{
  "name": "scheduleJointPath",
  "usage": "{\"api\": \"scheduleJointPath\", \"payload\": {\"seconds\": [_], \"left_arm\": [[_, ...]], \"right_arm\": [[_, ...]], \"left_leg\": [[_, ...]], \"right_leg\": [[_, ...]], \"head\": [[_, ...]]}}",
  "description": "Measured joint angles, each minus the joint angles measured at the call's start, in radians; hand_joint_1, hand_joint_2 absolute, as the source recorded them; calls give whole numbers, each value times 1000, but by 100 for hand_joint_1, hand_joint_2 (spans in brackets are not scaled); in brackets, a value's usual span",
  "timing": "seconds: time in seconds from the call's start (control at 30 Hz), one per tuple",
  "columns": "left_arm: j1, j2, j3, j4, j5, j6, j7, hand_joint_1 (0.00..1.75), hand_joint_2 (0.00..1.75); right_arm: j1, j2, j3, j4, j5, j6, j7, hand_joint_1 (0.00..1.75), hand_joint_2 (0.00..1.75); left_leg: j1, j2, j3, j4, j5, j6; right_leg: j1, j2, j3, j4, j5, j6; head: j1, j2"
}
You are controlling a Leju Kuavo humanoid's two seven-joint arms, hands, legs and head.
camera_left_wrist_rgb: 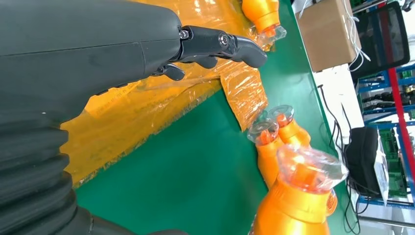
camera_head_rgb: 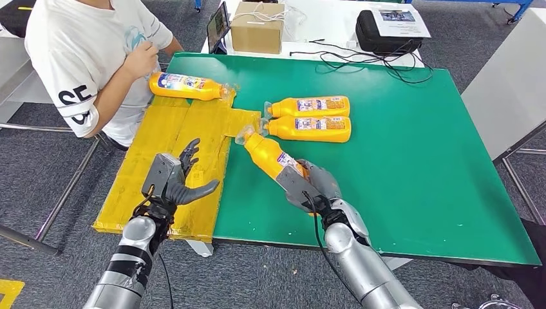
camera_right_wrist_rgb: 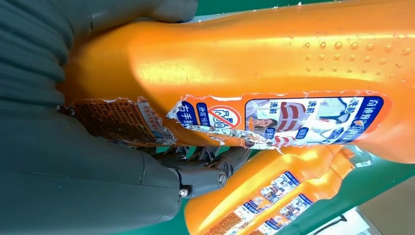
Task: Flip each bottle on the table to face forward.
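At the far left a seated person (camera_head_rgb: 90,58) in a white shirt sits by the table corner, a hand raised at the chest. Just in front of them, a fourth orange bottle (camera_head_rgb: 187,85) lies on its side on the yellow taped sheet (camera_head_rgb: 154,161), label up.

My left hand (camera_head_rgb: 177,180) hovers over that yellow sheet with fingers spread, holding nothing.

Moving right, onto the green table (camera_head_rgb: 418,161), my right hand (camera_head_rgb: 309,187) grips the held bottle (camera_head_rgb: 273,156) around its lower body, the cap end pointing up and away towards the others. In my right wrist view the held bottle's label (camera_right_wrist_rgb: 274,120) is torn and peeling at one edge, right beside my fingers (camera_right_wrist_rgb: 205,174).

Just beyond its cap, two unflipped bottles (camera_head_rgb: 309,118) lie side by side, touching, labels up.

I judge the risks this way. The bottle's smooth plastic could slip or roll in my grip as I turn it. My fingers could snag the loose label and tear it further. The cap sits close to the pair, so a careless swing could knock them out of line.
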State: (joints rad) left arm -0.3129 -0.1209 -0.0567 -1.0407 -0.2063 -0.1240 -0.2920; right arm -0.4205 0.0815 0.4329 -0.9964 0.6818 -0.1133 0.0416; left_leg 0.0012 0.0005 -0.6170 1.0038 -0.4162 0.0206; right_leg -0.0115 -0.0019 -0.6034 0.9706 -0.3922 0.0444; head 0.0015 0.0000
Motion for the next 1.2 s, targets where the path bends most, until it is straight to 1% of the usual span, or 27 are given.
{"api": "scheduleJointPath", "payload": {"seconds": [0.37, 0.43, 0.6, 0.83, 1.0, 1.2], "left_arm": [[-9, -2, -8, 22, 12, -6, 8, 0, 175], [-15, -8, -11, 27, 32, -24, 25, 0, 175], [-42, -34, -36, 53, 112, -91, 57, 0, 175], [-70, -53, -88, 68, 293, -176, 95, 0, 175], [-79, -56, -116, 66, 357, -181, 111, 0, 175], [-79, -53, -133, 62, 413, -182, 116, 0, 175]], "right_arm": [[0, 15, -5, 0, -4, -6, -10, 175, 175], [-2, 30, -7, 0, -9, -20, -30, 175, 175], [-28, 89, -7, 0, -5, -58, -81, 175, 175], [-54, 150, 21, 8, 14, -71, -136, 175, 175], [-54, 180, 58, 24, 32, -84, -158, 175, 175], [-58, 190, 84, 40, 32, -68, -159, 175, 175]], "left_leg": [[0, 0, 0, 0, 0, 0], [0, 0, 0, 0, 0, 0], [0, 0, -1, 0, 0, 0], [0, 0, -1, 0, 0, 0], [0, 0, -1, 0, 0, 0], [0, 0, -2, 0, 0, 0]], "right_leg": [[0, 0, -1, 0, 0, 0], [0, 0, -1, 0, 0, 0], [0, 0, -1, 0, 0, 0], [0, 0, -1, 0, 0, 0], [0, 0, -2, 0, 0, 0], [0, 0, -2, 0, 0, 0]], "head": [[0, 0], [0, 0], [0, 0], [0, 0], [0, 0], [0, 0]]}}
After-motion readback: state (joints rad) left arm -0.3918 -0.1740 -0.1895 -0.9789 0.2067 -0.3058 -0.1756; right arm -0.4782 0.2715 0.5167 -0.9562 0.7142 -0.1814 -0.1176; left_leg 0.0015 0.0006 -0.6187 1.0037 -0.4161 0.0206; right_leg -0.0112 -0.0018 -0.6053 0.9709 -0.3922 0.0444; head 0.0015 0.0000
